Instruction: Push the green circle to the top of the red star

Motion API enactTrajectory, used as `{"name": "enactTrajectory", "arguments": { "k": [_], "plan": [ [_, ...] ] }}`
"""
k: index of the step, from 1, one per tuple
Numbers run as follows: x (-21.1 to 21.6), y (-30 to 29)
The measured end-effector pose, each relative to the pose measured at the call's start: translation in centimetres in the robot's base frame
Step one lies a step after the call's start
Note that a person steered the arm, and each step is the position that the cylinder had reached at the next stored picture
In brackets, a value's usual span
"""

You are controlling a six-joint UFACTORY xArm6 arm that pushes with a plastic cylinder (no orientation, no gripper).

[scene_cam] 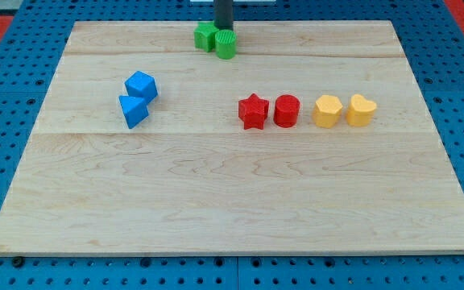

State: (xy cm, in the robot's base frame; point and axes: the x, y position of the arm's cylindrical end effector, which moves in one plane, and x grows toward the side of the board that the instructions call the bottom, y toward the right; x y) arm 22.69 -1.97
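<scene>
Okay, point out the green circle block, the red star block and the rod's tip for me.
green circle block [226,44]: camera view, on its front side face.
red star block [253,109]: camera view, centre of its top face.
my tip [224,30]: camera view, rod's lower end, touching the green circle's top edge.

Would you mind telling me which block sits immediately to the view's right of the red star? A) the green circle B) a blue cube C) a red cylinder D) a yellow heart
C: the red cylinder stands right beside the red star on its right, with the yellow blocks farther right.
</scene>
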Motion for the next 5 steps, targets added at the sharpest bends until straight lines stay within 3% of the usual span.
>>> {"name": "enactTrajectory", "arguments": {
  "k": [3,5],
  "plan": [
    [11.2,-0.2],
    [11.1,3.1]
  ]
}}
